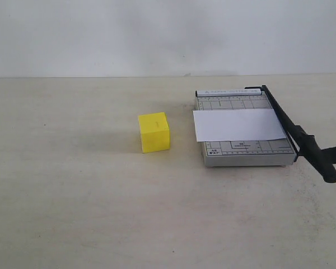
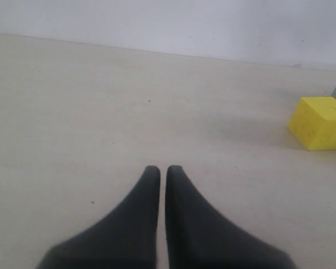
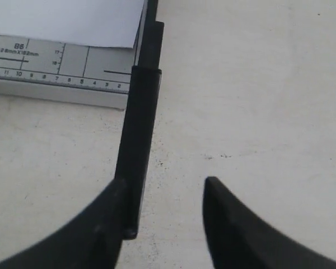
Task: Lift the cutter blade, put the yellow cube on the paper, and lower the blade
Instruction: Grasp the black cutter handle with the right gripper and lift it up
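Cutter blade (image 1: 297,133), yellow cube (image 1: 154,132), paper (image 1: 238,124): one each.

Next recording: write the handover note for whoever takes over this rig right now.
The left gripper is shut, empty, above the table, apart from the yellow cube.
The right gripper is open, fingers just short of the cutter blade handle, not clamped.
Cube sits on the table beside the grey board; the paper lies across the board.
Done: nothing; blade looks down.
Left: raise blade, cube onto paper, lower blade.
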Available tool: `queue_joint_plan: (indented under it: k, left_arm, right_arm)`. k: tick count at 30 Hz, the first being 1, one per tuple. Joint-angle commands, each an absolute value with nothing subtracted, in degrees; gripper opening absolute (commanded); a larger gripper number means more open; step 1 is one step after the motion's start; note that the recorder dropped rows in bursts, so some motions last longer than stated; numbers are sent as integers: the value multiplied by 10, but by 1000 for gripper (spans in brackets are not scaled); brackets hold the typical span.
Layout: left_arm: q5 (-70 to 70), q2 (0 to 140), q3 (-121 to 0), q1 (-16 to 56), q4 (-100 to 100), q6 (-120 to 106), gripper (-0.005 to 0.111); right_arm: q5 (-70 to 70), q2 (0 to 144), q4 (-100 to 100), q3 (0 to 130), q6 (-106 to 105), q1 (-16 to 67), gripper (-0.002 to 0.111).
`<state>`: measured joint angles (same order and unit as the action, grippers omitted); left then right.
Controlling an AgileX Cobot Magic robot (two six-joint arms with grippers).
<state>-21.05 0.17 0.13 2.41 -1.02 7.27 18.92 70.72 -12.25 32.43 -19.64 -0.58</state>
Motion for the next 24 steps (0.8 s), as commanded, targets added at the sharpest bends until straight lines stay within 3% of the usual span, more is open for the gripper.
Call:
queue_joint_plan:
  k: [1,18,20,24]
  left_arm:
    - [-208,0,0,23,-9,72,5]
    - [-208,0,0,23,-9,72,5]
    - [-208,0,0,23,-9,72,5]
    - [-208,0,0,23,-9,72,5]
  right_arm:
    - [201,704,-173,327,-204,-6,64]
    - [125,820,-229,327,-217,0,64]
    - [134,828,-229,327,-217,0,59]
    - [135,829,-229,327,-221,0,31]
